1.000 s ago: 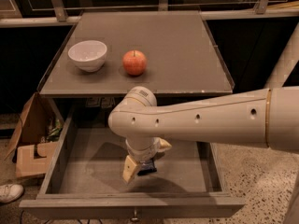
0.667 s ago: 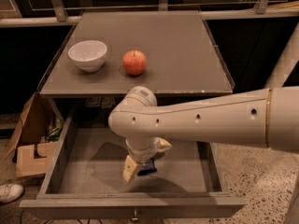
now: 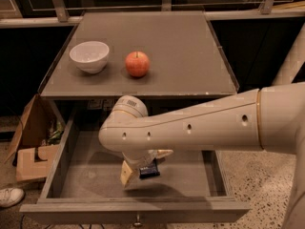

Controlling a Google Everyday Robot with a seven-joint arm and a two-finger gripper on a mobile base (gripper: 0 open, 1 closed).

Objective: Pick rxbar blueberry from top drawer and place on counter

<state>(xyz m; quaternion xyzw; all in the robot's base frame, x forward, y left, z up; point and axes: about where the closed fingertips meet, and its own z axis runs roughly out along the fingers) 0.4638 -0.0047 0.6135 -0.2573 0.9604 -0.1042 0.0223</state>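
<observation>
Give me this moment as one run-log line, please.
phase: pick | gripper: inside top drawer, open by rxbar blueberry | counter: bowl, apple | placed: not yet

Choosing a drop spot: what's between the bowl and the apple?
Only bare counter, in the camera view; bowl and apple stand apart. The gripper is down in the drawer, open by the bar.

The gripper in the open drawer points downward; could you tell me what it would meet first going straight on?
The gripper, inside the shallow grey top drawer, open beside the dark-wrapped rxbar blueberry, would probably meet the drawer's floor.
</observation>
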